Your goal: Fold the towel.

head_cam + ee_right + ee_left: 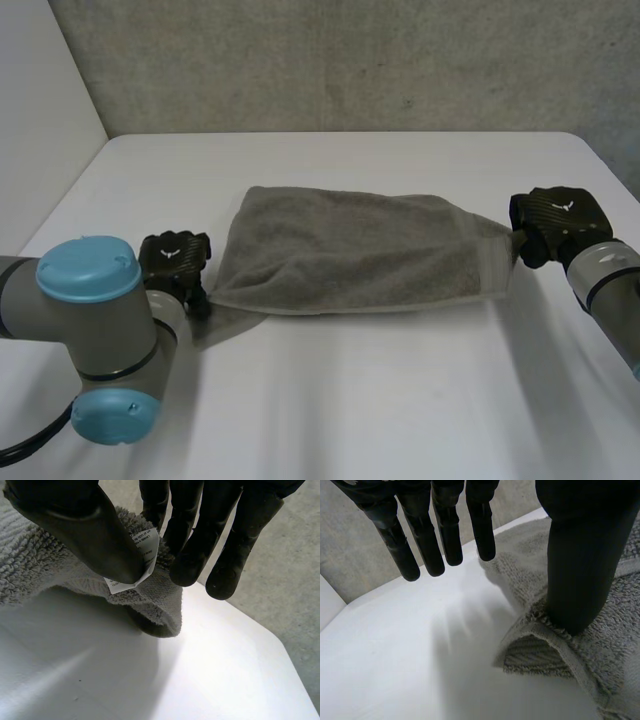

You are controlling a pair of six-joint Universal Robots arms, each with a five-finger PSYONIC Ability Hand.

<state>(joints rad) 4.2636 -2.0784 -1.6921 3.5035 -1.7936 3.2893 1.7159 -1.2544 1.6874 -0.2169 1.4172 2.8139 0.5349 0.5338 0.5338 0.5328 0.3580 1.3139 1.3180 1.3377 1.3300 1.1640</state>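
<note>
One grey towel (350, 250), doubled over, lies mid-frame on the white counter (350, 400), with two hands, one at each end. Left hand (175, 262), mid-left: fingers straight and clear of the cloth, thumb pressing the corner down, no grip. Right hand (555, 225), mid-right, pinches the other corner at its one white label (147, 550); grey wall (350, 60) behind.

- One towel (350, 250).
- One label (149, 550), at a towel corner.
- Two hands: left hand (175, 260), right hand (555, 220).
- Two arms.
- One table (350, 400).
</note>
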